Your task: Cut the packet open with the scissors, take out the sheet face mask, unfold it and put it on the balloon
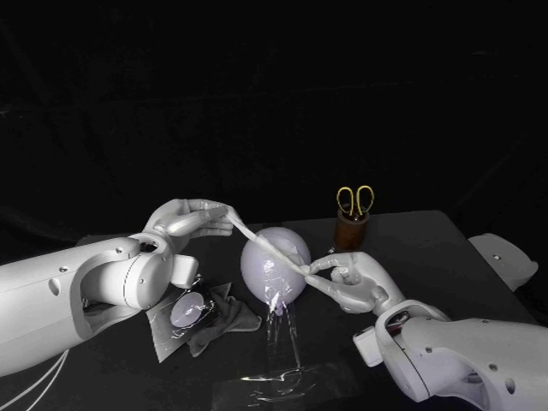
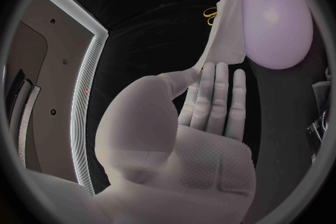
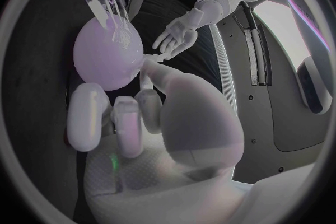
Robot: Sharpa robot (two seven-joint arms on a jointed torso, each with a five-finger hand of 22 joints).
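Observation:
A pale lilac balloon stands upright on a clear stand at mid-table. The white sheet mask is pulled into a narrow strip slanting across the balloon's front. My left hand holds its upper end, up and to the left of the balloon. My right hand pinches the lower end at the balloon's right side. In the left wrist view the mask runs from my left hand past the balloon. In the right wrist view my right hand sits against the balloon.
Yellow-handled scissors stand in a brown holder behind the balloon to the right. The cut packet and a dark cloth lie on the table under my left arm.

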